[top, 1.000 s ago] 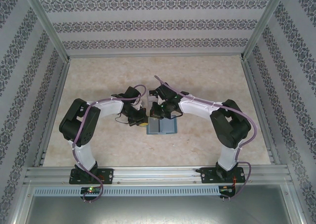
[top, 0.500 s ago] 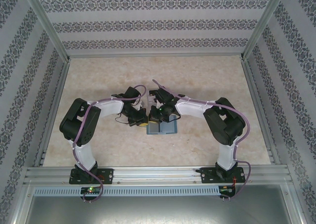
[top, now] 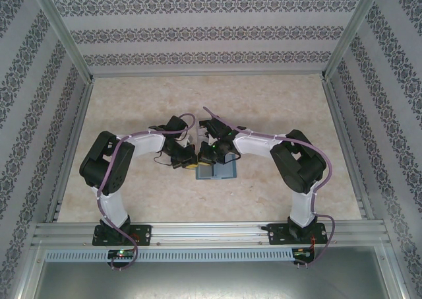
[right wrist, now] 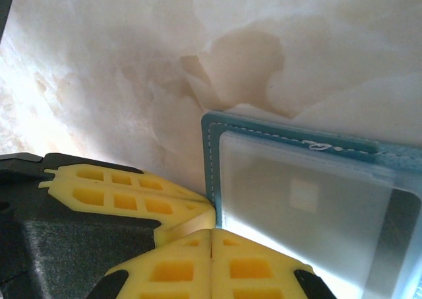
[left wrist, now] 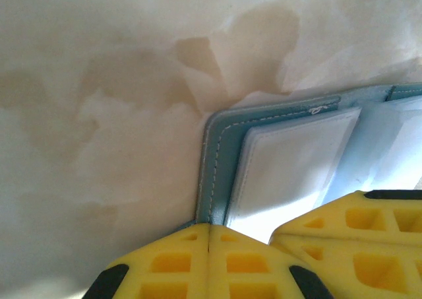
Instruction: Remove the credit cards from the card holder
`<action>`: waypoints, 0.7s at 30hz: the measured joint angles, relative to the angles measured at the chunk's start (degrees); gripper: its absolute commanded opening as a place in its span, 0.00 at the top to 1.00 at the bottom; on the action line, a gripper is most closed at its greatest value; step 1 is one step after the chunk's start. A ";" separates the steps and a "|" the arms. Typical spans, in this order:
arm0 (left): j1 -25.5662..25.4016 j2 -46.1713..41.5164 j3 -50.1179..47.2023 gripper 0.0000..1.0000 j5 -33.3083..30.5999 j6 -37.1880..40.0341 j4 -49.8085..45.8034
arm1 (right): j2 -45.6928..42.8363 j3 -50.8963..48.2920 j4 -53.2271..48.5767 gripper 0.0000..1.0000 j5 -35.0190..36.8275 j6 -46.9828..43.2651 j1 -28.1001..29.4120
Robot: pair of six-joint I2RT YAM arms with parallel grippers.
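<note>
Card holder (top: 217, 172) lies open in mid surface (top: 132, 101), pale card (left wrist: 290, 160) pocketed; left jaws and right jaws closed tight at its corner.

Both arms, left arm (top: 109, 173) lower left and right arm (top: 300, 173) lower right, are white shells with chunky black joints, a purple-grey cable (top: 135, 135) looping along each, black base plates (top: 122, 235) at the bottom. Left gripper (left wrist: 209, 236) has yellow waffle-grid fingers (left wrist: 171, 266), black corners.
</note>
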 measured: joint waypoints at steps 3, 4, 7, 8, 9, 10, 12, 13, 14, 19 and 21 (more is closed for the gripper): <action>0.00 0.00 0.00 1.00 -0.02 0.00 0.00 | 0.07 0.09 -0.07 0.92 -0.04 0.02 0.00; 0.00 0.00 0.00 1.00 -0.02 -0.02 0.00 | 0.07 0.09 -0.07 0.92 -0.07 0.00 0.00; 0.00 0.00 0.00 1.00 -0.20 0.00 -0.04 | 0.07 0.09 -0.09 0.95 -0.04 0.00 0.00; 0.00 0.00 0.00 1.00 -0.28 0.00 -0.13 | 0.07 0.09 -0.09 0.97 -0.04 0.02 0.00; 0.00 0.00 0.02 1.00 -0.42 0.02 -0.22 | 0.07 0.09 -0.11 1.00 -0.02 0.11 0.00; 0.00 0.00 0.07 1.00 -0.48 0.02 -0.42 | 0.07 0.09 -0.09 1.00 -0.02 0.11 0.00; 0.00 0.00 0.15 1.00 -0.55 0.02 -0.59 | 0.07 0.09 -0.09 1.00 0.00 0.13 0.02; 0.00 0.00 0.20 1.00 -0.63 0.02 -0.63 | 0.07 0.09 -0.09 1.00 0.00 0.13 0.02; 0.00 0.00 0.22 1.00 -0.66 0.02 -0.68 | 0.07 0.09 -0.09 1.00 0.02 0.15 0.02; -0.02 0.00 0.24 1.00 -0.68 0.02 -0.81 | 0.11 -0.15 -0.07 1.00 0.20 0.20 0.04; 0.00 0.00 0.24 1.00 -0.66 0.02 -0.81 | 0.28 -0.17 -0.24 1.00 0.22 0.20 0.15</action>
